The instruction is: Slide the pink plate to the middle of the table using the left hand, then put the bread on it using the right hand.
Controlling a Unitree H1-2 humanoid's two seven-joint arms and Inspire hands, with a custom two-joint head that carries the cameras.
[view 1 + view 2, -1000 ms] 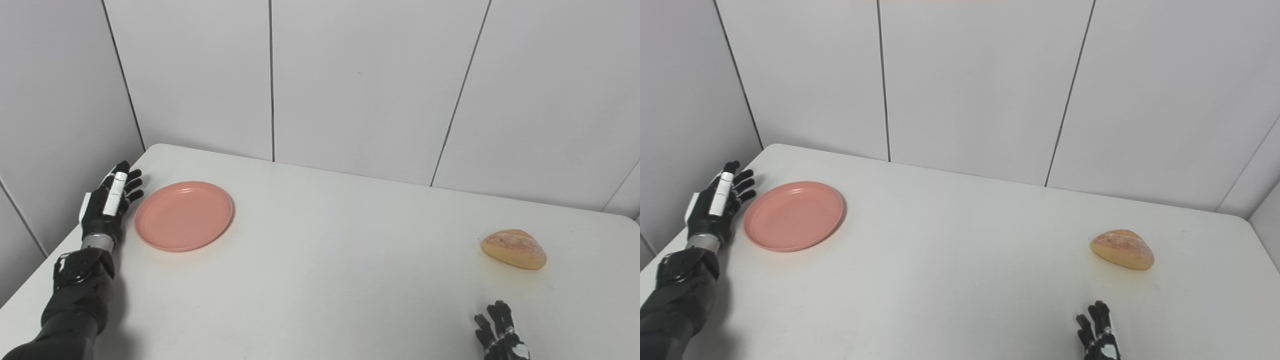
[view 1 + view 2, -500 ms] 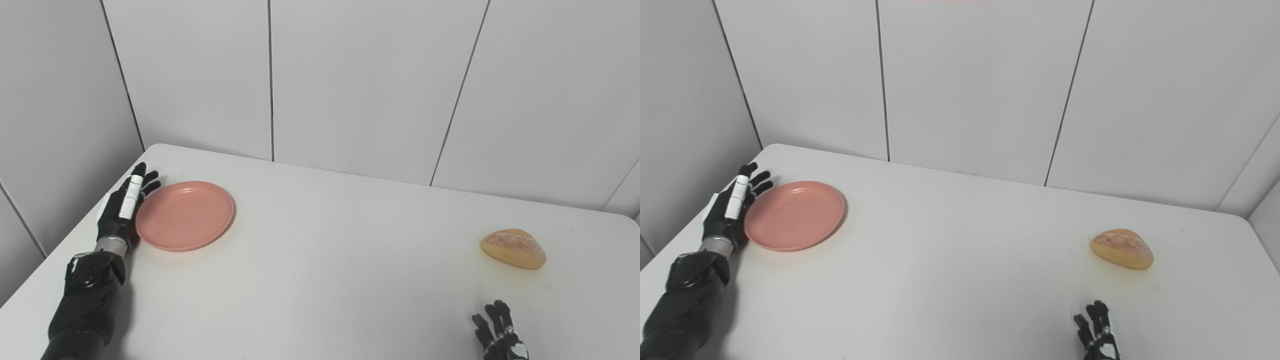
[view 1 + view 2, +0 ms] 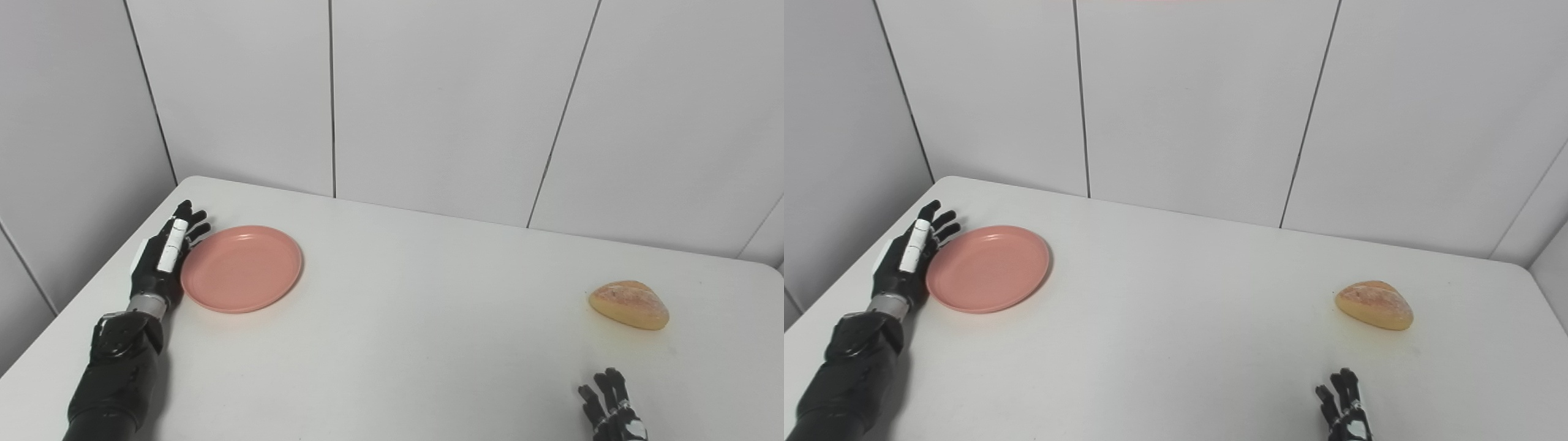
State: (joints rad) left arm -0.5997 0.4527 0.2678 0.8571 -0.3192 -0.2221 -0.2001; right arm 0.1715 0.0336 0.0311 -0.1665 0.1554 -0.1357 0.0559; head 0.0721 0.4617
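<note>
White panelled walls close in behind the white table (image 3: 392,318) where we work. Our left hand (image 3: 160,260) lies with its fingers straight and spread, holding nothing, its inner side pressed against the near-left rim of the pink plate (image 3: 241,268). We see the bread (image 3: 629,304) lying well apart from that hand, just beyond our right hand (image 3: 612,407). Our right hand shows only spread fingers at the bottom edge, empty, not touching the bread.
</note>
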